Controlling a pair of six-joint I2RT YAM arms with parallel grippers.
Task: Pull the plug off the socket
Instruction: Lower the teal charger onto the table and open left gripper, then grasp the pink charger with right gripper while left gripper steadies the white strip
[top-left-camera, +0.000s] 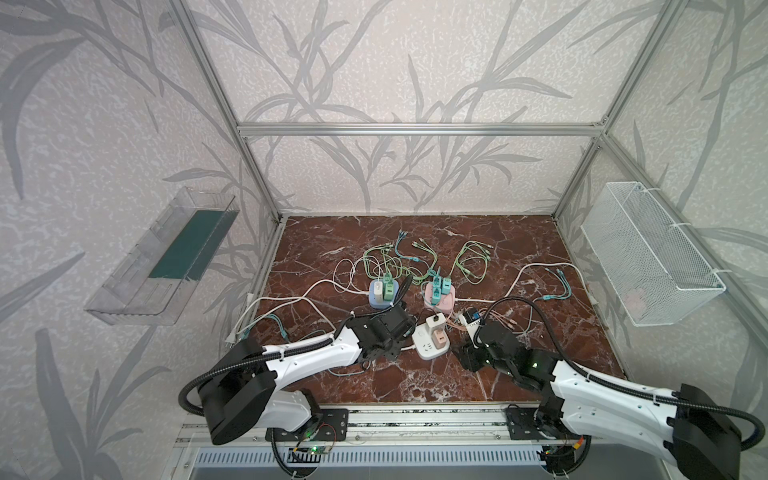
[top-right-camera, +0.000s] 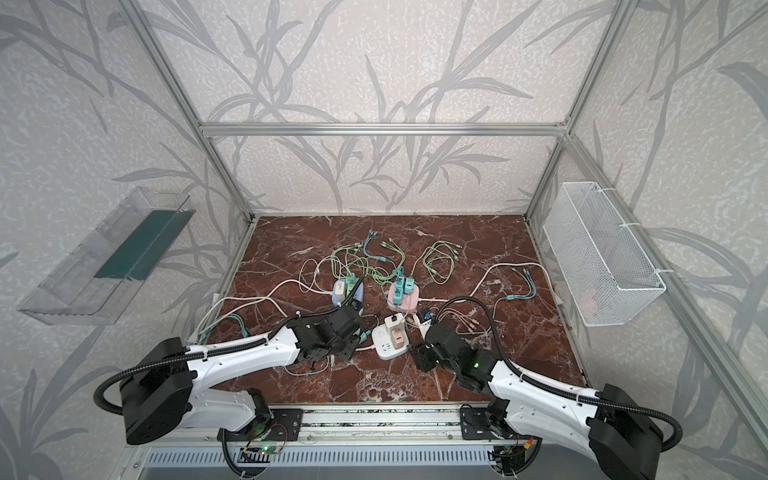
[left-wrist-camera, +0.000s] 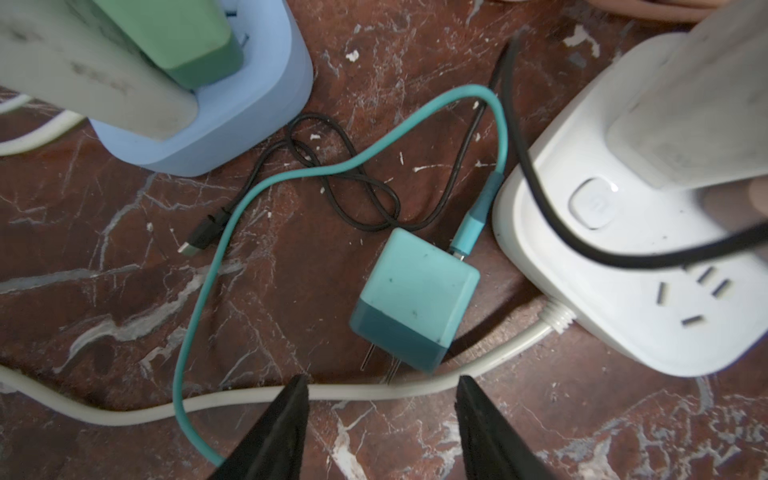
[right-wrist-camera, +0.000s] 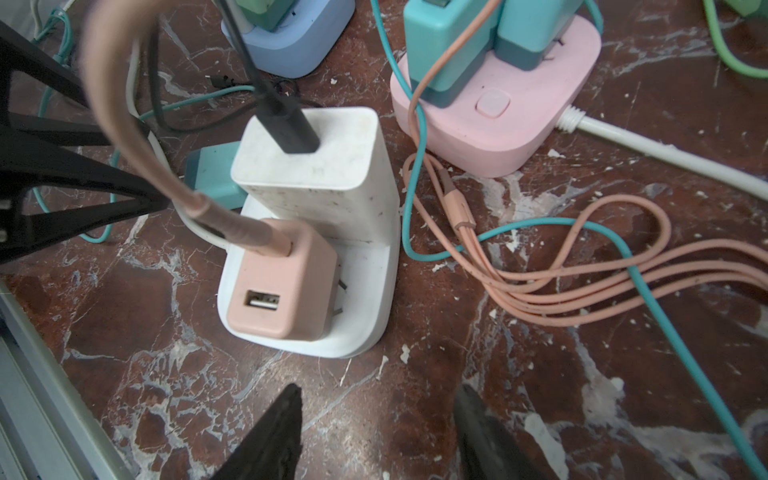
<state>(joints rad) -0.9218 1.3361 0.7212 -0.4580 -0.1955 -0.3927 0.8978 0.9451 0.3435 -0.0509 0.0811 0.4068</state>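
Teal plug (left-wrist-camera: 411, 299) lies free on marble (left-wrist-camera: 124, 270) beside the white socket (left-wrist-camera: 623, 299); left end effector (left-wrist-camera: 382, 380) gapes empty

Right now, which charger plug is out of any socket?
The teal plug lying on the marble table, prongs bare, beside the white socket; the others sit in sockets.
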